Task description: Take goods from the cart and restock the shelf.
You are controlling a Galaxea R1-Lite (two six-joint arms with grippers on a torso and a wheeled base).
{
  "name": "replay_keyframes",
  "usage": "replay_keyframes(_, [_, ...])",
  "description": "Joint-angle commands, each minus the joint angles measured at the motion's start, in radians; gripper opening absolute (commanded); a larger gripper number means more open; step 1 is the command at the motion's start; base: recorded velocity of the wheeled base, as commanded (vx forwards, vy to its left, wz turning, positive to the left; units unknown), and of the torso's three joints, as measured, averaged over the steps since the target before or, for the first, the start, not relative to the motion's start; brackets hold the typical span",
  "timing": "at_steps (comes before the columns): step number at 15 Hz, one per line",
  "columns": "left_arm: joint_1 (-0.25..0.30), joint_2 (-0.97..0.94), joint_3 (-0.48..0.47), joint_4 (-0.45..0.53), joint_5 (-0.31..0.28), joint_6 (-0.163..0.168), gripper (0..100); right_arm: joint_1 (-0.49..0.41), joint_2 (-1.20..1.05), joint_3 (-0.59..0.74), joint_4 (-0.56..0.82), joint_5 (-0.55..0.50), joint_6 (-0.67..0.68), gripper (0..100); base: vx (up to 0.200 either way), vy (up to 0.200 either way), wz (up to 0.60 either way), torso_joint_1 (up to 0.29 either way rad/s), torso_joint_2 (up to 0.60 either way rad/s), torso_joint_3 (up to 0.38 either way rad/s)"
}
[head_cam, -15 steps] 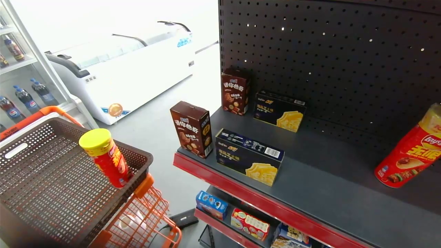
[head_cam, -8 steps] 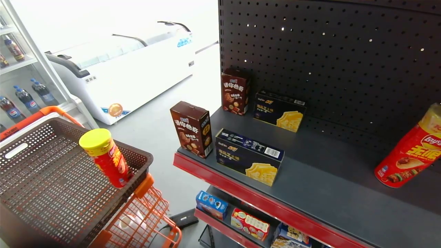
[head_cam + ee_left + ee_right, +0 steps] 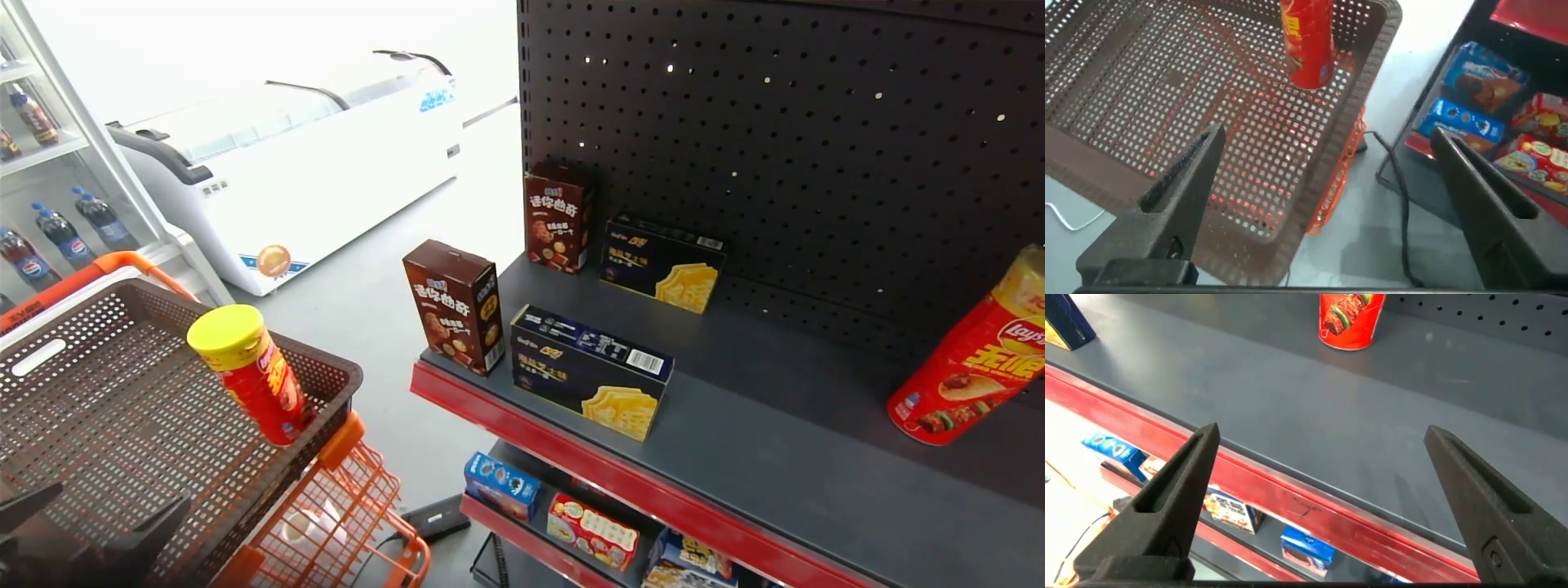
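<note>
One can, head view: red cylindrical chip can with yellow lid stands upright in the brown perforated plastic basket, at the corner nearest the shelf.
Cart, head view: basket sits on top of the orange wire cart, near the dark grey metal shelf with red front edge.
Shelf stock, head view: two brown upright cardboard cookie boxes, two dark blue flat cardboard boxes, and a second red chip can far right, close to the black pegboard back.
Left arm, head view: my left gripper sits over the basket's near edge, well apart from the can in the basket.
Jaws, left wrist view: spread wide, holding nothing. Basket floor is under them, and the yellow-lidded can is upright farther in, by the basket wall.
Lower shelf, left wrist view: blue snack packs beside the cart.
Jaws, right wrist view: my right gripper is spread wide and empty, with the shelf's red edge below.
Shelf can, right wrist view: the second red chip can stands on the shelf surface near the pegboard, apart from my fingers.
</note>
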Motion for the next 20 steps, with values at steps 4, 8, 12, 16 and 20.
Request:
replay_keyframes(4, [0.094, 0.611, 0.032, -0.628, 0.004, 0.053, 100, 0.000, 0.000, 0.000, 0.000, 0.000, 0.000, 100, 0.000, 0.000, 0.00, 0.000, 0.00, 0.000])
replay_keyframes(8, [0.091, 0.903, 0.008, -0.961, 0.007, 0.051, 100, 0.000, 0.000, 0.000, 0.000, 0.000, 0.000, 100, 0.000, 0.000, 0.00, 0.000, 0.00, 0.000])
replay_keyframes(12, [0.089, 1.042, -0.078, -1.070, 0.009, 0.048, 100, 0.000, 0.000, 0.000, 0.000, 0.000, 0.000, 100, 0.000, 0.000, 0.00, 0.000, 0.00, 0.000])
replay_keyframes(16, [0.093, 1.153, -0.166, -1.141, 0.009, 0.048, 100, 0.000, 0.000, 0.000, 0.000, 0.000, 0.000, 100, 0.000, 0.000, 0.00, 0.000, 0.00, 0.000])
replay_keyframes(20, [0.096, 1.206, -0.221, -1.191, 0.009, 0.049, 0, 0.000, 0.000, 0.000, 0.000, 0.000, 0.000, 100, 0.000, 0.000, 0.00, 0.000, 0.00, 0.000])
